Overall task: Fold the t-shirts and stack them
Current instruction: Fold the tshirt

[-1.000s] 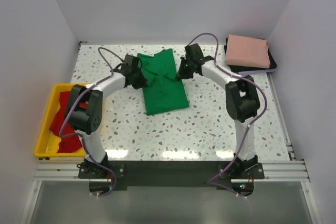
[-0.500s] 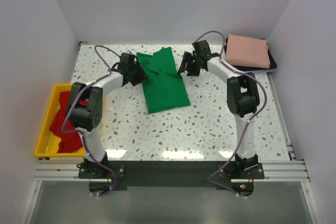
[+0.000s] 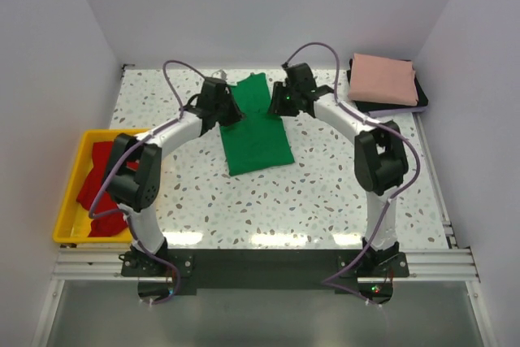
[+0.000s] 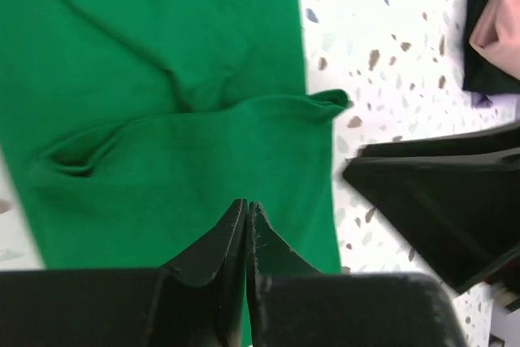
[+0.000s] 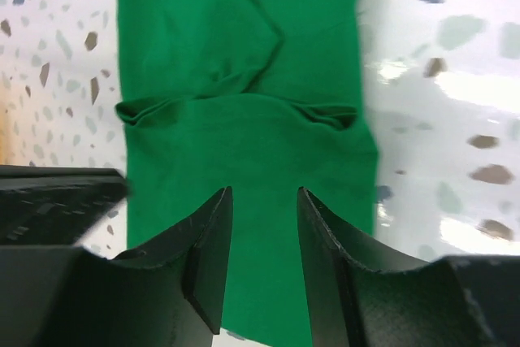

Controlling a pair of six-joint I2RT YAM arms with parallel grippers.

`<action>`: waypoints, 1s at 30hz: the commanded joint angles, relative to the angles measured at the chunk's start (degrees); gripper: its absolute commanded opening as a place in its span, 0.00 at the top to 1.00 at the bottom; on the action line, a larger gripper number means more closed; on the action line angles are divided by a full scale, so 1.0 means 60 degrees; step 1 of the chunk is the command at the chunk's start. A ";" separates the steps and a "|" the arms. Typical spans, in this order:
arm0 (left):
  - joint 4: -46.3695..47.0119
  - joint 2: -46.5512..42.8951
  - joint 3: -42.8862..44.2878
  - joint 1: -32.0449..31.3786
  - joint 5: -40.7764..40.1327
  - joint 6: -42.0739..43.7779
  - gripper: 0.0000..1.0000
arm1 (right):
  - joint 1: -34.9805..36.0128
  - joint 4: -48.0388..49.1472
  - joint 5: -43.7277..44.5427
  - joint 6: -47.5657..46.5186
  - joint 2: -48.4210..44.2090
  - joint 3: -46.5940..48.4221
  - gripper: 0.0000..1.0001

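Green cloth fills both wrist views: the green shirt (image 3: 258, 142) lies as a long, narrow, partly folded strip on the tabletop (image 3: 325, 193). A crosswise fold edge runs over it, and small puckered lips stick out at each side. The left end effector (image 4: 246, 209) hangs over the shirt's left half with its fingers pressed nearly together, and no cloth shows between them. The right end effector (image 5: 264, 201) hangs over the right half with its fingers spread and bare green cloth in the gap.

The pink shirt (image 3: 382, 79) lies folded well to the right of the green one. The red shirt (image 3: 99, 170) sits crumpled in the tray (image 3: 67, 201), well to its left.

The main risk is a lopsided pick. A left end effector that closes above the cloth, or catches only the top layer, would let the right side lift alone, skewing the strip or pulling the fold open. The puckered lips could also snag and drag a hidden layer out. The two end effectors work close together over one narrow shirt, so they may knock each other.
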 commanded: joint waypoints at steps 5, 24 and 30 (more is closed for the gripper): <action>0.0629 0.1853 0.1464 -0.0325 0.0913 0.0202 0.94 | 0.0364 0.0137 0.0098 -0.0396 0.1640 0.1593 0.62; 0.1082 0.2823 0.1116 0.0465 0.0752 -0.0443 0.77 | 0.0013 -0.0888 0.0581 -0.0616 0.3021 0.2269 0.62; 0.1406 0.2340 0.0543 0.1066 0.1045 -0.0516 0.76 | -0.0002 -0.0903 0.0684 -0.0733 0.2903 0.1991 0.62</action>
